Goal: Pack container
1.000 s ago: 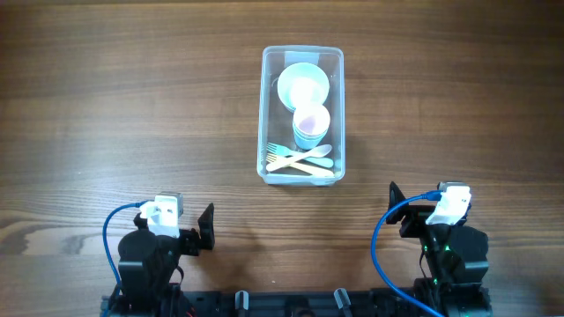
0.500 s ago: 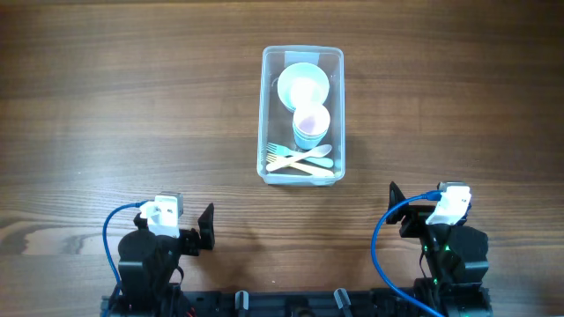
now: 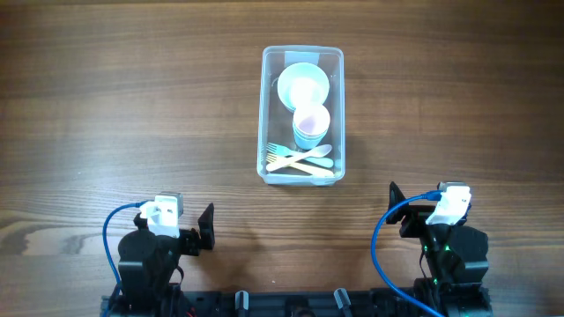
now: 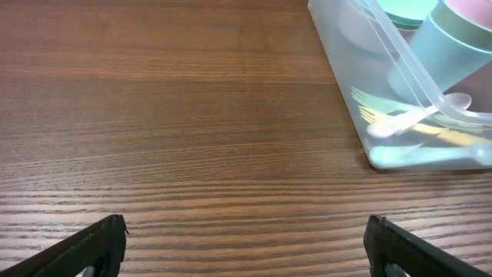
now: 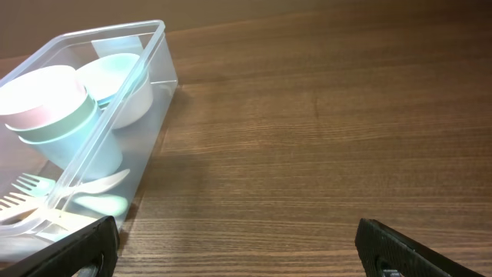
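Note:
The clear plastic container (image 3: pixel 264 106) stands at the table's middle, far from both arms. Inside it are a pale bowl (image 3: pixel 303 86), a blue cup with a pink one nested in it (image 3: pixel 310 125), and pale forks and spoons (image 3: pixel 300 159) at its near end. The container also shows in the left wrist view (image 4: pixel 346 61) and the right wrist view (image 5: pixel 157 58). My left gripper (image 4: pixel 246 242) is open and empty over bare wood near the front edge. My right gripper (image 5: pixel 234 246) is open and empty near the front edge too.
Wooden table top (image 3: pixel 132 106) all round the container. Both arm bases with blue cables sit at the front edge, the left one (image 3: pixel 154 255) and the right one (image 3: pixel 445 242).

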Robot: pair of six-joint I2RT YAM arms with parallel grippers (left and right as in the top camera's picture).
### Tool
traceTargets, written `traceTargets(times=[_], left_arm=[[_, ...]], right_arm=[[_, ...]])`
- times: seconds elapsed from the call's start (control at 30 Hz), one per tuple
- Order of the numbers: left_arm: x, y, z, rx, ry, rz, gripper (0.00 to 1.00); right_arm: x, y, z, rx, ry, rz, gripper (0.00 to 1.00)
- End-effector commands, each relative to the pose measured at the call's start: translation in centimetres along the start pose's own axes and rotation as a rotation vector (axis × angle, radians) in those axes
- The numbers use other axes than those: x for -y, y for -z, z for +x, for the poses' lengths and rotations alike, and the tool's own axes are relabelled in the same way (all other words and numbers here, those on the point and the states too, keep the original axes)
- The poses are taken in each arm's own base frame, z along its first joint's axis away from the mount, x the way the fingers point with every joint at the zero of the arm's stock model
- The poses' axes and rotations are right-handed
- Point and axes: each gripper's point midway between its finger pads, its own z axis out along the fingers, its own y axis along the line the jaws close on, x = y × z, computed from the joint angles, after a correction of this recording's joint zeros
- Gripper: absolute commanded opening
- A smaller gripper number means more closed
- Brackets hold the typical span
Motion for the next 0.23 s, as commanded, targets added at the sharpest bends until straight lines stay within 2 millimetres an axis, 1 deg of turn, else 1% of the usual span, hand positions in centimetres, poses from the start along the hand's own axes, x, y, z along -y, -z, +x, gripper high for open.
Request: traceTargets(times=[0.0,0.2], left_arm=[[0.15,-0.15,0.28,-0.001,-0.016,0.014,1.0],[0.15,-0.15,0.28,-0.001,-0.015,0.014,1.0]], right_arm=[[0.23,-0.01,0.01,0.005,0.011,0.013,1.0],[0.23,-0.01,0.01,0.005,0.012,0.012,1.0]])
